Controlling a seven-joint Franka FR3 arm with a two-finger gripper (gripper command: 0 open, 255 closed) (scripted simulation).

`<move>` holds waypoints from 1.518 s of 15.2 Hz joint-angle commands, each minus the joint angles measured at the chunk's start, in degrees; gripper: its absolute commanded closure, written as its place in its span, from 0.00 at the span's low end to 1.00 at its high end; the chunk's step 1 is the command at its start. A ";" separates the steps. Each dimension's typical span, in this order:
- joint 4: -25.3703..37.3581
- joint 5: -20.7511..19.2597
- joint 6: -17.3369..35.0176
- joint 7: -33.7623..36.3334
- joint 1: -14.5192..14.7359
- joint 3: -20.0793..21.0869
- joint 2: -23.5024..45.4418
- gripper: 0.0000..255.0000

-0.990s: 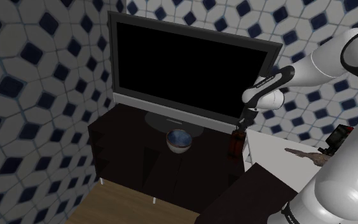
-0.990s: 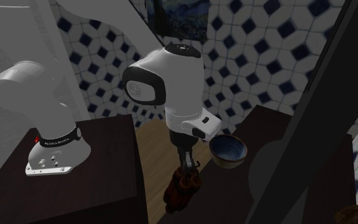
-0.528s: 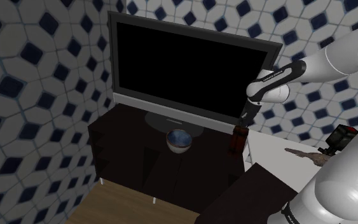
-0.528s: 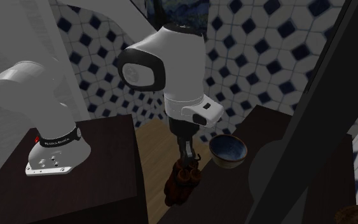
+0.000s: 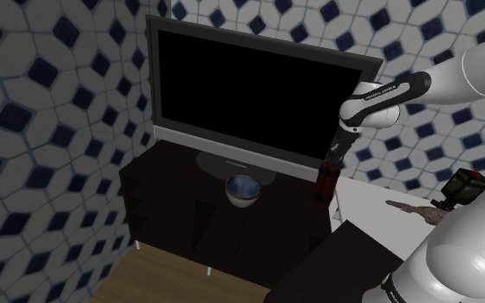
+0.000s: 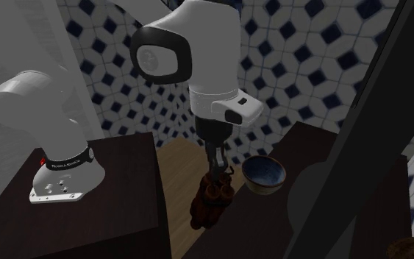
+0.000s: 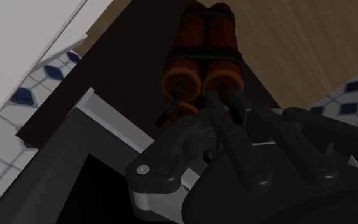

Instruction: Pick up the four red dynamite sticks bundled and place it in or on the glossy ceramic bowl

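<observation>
Dim all round: the dark bench nearly loses its edges in shadow, and the television screen is flat black, without glare. The white arm catches the most light (its underside shades to grey). The dynamite bundle shows dull orange; the bowl carries a faint sheen.
</observation>
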 commanded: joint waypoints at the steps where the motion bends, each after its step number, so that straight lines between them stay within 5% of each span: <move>1: 0.51 -0.65 -1.52 0.45 -0.11 0.15 -1.16 1.00; 12: 14.89 3.99 -8.79 11.16 6.76 7.26 6.89 1.00; 23: 37.56 7.97 -18.82 19.33 11.33 12.02 20.25 1.00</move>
